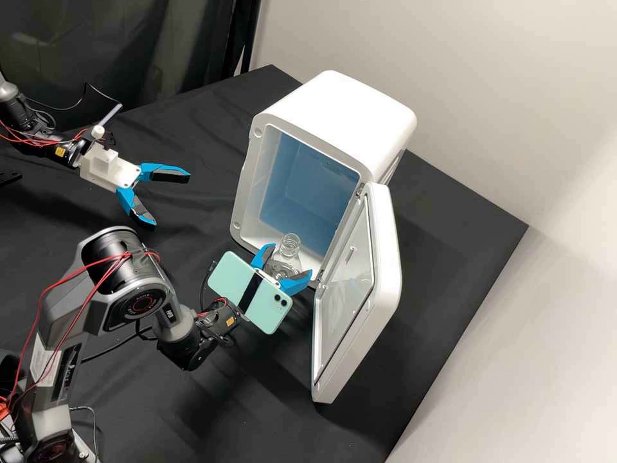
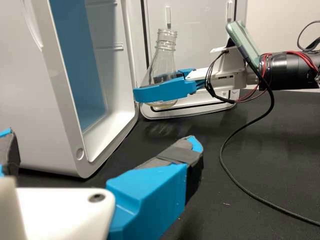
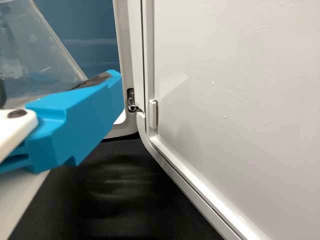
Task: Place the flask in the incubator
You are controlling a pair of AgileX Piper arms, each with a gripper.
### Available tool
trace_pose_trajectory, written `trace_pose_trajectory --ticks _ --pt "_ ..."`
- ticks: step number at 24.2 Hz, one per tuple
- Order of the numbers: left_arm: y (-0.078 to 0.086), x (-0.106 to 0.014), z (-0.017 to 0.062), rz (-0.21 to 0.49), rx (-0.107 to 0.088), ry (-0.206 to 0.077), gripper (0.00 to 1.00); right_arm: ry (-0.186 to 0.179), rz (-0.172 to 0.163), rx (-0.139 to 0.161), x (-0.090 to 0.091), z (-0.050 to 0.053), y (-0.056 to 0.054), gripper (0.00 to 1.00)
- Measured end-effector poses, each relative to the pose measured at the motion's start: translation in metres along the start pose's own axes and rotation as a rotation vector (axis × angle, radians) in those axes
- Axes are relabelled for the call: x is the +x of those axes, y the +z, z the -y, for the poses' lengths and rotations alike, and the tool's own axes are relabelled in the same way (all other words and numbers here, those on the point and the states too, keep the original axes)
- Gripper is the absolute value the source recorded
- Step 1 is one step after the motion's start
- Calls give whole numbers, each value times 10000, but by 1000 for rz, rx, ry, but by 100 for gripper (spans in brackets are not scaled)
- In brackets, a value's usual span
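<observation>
The clear conical flask (image 1: 289, 252) is upright in my right gripper (image 1: 283, 265), whose blue fingers are shut on its body. It hangs just in front of the lower edge of the opening of the white incubator (image 1: 347, 122), near the hinge of the open door (image 1: 379, 270). The left wrist view has the flask (image 2: 162, 65) and the right gripper's finger (image 2: 160, 91) in front of the door. In the right wrist view the flask (image 3: 30, 55) sits beside a blue finger (image 3: 75, 117). My left gripper (image 1: 166, 199) is open to the incubator's left, holding nothing.
The incubator's blue chamber (image 1: 308, 186) has nothing in it. A mint-green phone (image 1: 254, 292) is mounted on the right wrist. A black cable (image 2: 250, 165) trails over the black bench (image 1: 212, 399). The bench edge (image 1: 463, 334) lies right of the door.
</observation>
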Motion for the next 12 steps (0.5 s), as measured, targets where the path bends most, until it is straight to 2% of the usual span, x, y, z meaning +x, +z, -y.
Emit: trace_pose_trajectory --ticks 2,4,12 --pt "0 0 0 0 0 0 100 8 -7 -3 23 -22 -9 0" --pt "0 0 0 0 0 0 100 31 -13 -3 77 -60 -29 0" --pt "-16 -3 -4 -6 -1 2 100 83 -17 3 274 -144 4 0"
